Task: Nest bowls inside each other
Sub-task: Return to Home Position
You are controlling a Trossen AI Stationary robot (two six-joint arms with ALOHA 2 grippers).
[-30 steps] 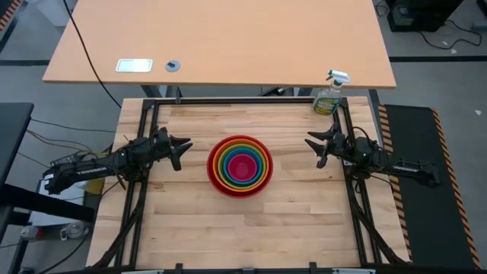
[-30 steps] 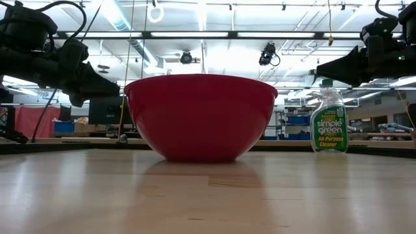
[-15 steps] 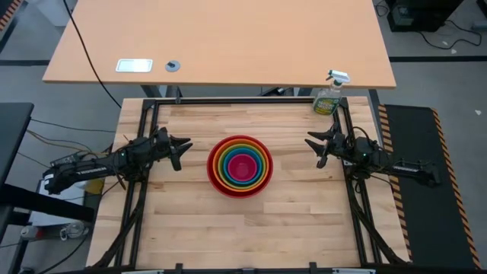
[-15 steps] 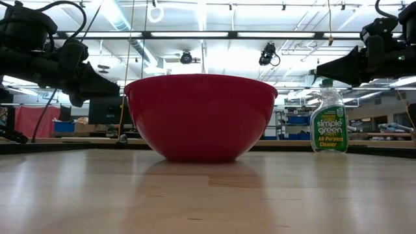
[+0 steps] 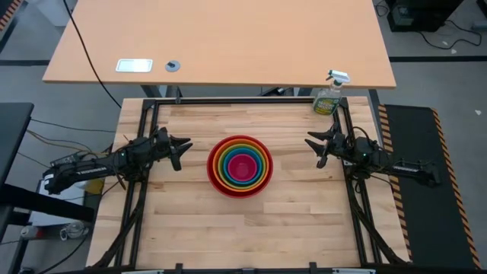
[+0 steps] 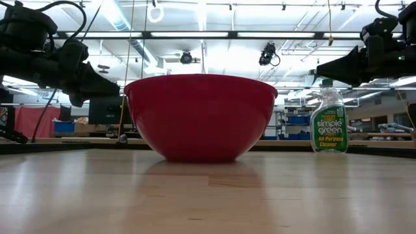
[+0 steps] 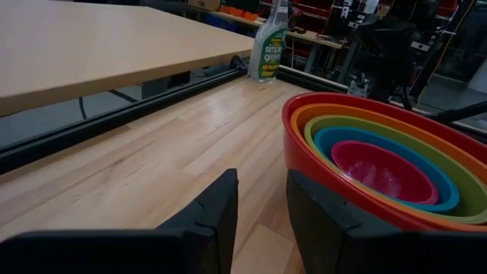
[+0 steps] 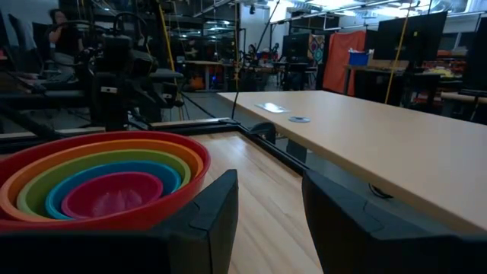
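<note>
Five bowls stand nested at the table's middle: the red bowl [image 5: 240, 165] rests on its base on the wood, and in it sit the orange [image 7: 300, 114], the yellow-green [image 7: 319, 125], the blue [image 7: 327, 137] and the pink bowl [image 5: 240, 167]. In the low view only the red bowl [image 6: 201, 117] shows. My left gripper [image 5: 181, 146] hovers open to the left of the stack, above the table, with nothing between its fingers. My right gripper [image 5: 315, 144] hovers open to the right of the stack, also with nothing in it.
A green spray bottle [image 5: 329, 95] stands at the table's far right corner, behind my right gripper. A black frame [image 5: 243, 100] runs around the table. Beyond it stands a second wooden tabletop [image 5: 221, 42] with a white card and a small disc.
</note>
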